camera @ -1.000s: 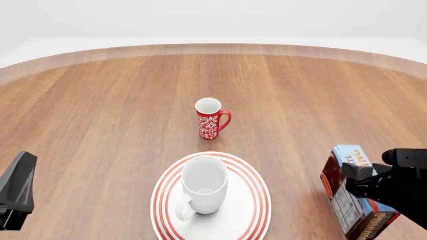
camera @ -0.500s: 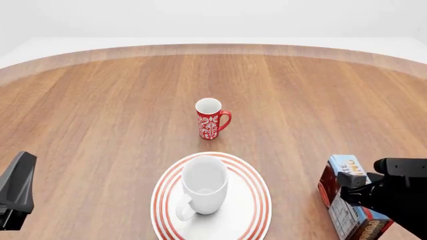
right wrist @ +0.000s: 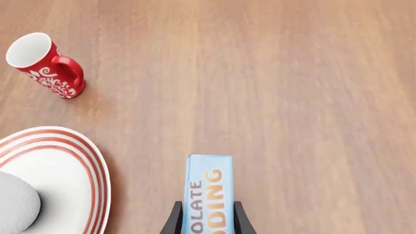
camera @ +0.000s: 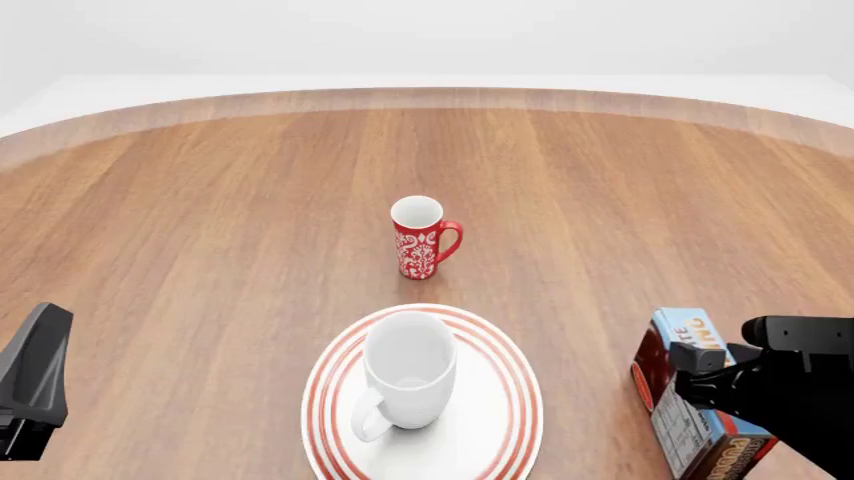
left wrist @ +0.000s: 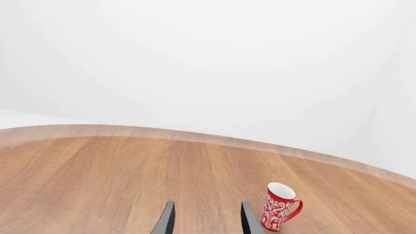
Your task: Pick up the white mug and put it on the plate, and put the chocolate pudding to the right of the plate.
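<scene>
The white mug [camera: 407, 380] stands upright on the red-ringed plate [camera: 518, 405], handle toward the near left; it shows as a white curve [right wrist: 16, 209] in the right wrist view, on the plate [right wrist: 71, 168]. The chocolate pudding [camera: 683, 400] is to the right of the plate, leaning a little, with a gap of bare wood between them. My right gripper [camera: 707, 362] is shut on the chocolate pudding [right wrist: 208, 190], one finger [right wrist: 174, 220] against each dark side. At the near left edge my left gripper [camera: 38, 385] is open, its fingers [left wrist: 167, 220] holding nothing.
A slim red mug [camera: 424, 238] with white ornament stands upright beyond the plate near the table's middle, also seen in both wrist views [left wrist: 281, 213] [right wrist: 46, 63]. The round wooden table's [camera: 200, 200] far edge curves across the back.
My right gripper has carried the chocolate pudding down and slightly left, closer to the plate. The left arm, both mugs and the plate have not moved.
</scene>
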You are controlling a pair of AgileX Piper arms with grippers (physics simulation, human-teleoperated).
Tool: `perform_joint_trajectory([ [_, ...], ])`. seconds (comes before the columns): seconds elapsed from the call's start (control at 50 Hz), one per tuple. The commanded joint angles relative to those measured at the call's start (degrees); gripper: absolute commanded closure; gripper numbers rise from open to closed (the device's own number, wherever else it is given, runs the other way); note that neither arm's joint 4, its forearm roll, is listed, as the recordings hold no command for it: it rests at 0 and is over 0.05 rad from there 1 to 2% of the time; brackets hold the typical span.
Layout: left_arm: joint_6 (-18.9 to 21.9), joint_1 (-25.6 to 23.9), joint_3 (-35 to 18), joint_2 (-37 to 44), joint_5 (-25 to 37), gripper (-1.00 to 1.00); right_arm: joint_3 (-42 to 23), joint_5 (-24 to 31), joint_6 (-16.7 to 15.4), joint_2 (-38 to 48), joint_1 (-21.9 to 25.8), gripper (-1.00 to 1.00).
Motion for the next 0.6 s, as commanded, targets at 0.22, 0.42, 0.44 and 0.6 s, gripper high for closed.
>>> perform_joint_trajectory([
  [0.22, 0.05, -0.07, 0.0, 0.0, -0.03, -1.0, 1.56, -0.08, 2.25, 1.59, 0.71, -1.0],
  [0.42, 0.03, -0.18, 0.0, 0.0, -0.03, -1.0, -0.36, 2.96, 2.46, -0.86, 0.83, -1.0],
  [0.44, 0.05, -0.19, 0.0, 0.0, -0.02, -1.0, -0.78, 3.66, 2.44, -1.46, 0.75, -1.0],
  [0.6, 0.12, -0.28, 0.0, 0.0, -0.08, -1.0, -3.3, 7.84, 2.2, -5.19, 0.36, -1.0],
])
